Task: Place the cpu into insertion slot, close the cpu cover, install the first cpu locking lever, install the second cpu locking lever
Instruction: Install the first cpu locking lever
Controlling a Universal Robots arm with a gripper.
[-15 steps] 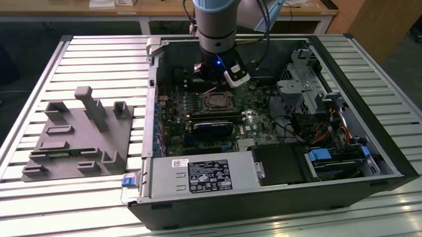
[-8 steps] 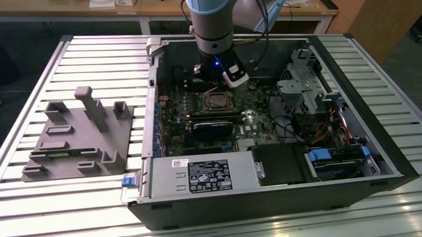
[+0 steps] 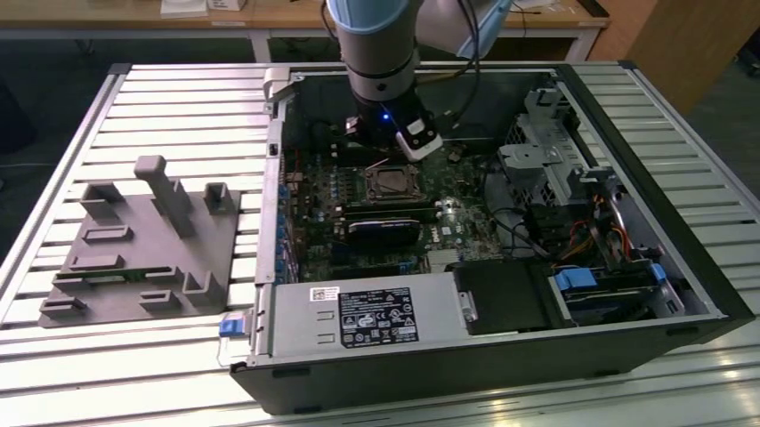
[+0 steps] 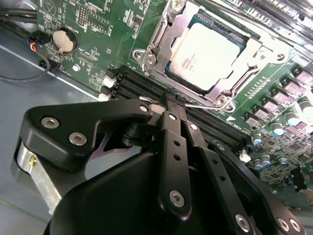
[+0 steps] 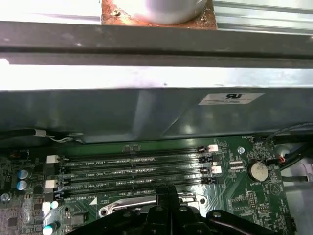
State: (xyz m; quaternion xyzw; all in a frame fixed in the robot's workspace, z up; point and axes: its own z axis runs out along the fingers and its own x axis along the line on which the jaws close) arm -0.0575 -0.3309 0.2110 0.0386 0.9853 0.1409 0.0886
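Silvery metal rims the insertion slot (image 3: 390,182) in the exterior view, where it is seen on the motherboard (image 3: 356,236) inside the opened computer case (image 3: 475,365). The arm (image 3: 377,62) is seen reaching down into the case, with its wrist held near the slot, above the board. Whether the chip is seated cannot be told from this view.

In the second wrist view the cpu (image 4: 208,51) is seen lying flat inside the insertion slot, so the first step is judged as done. The cpu cover (image 4: 254,56) is laid down around the chip and its cut-out centre leaves the pale top exposed, so the closing is judged as done also. The gripper (image 4: 171,100) is placed just beside the slot, over the memory slots (image 4: 132,85). Its fingers (image 4: 168,147) are pressed together and no gap is seen between them. A thin wire locking lever (image 4: 201,105) runs from the fingertips along the near edge of the slot. Whether its end is pinched or only pushed cannot be told, and it does not look latched yet. The two levers are therefore judged as the work that is left.

In the first wrist view the closed fingers are seen over the silvery rim of the slot (image 5: 124,209). The memory slots lie just beyond it, and a coin battery (image 5: 257,170) is seen farther to the side.
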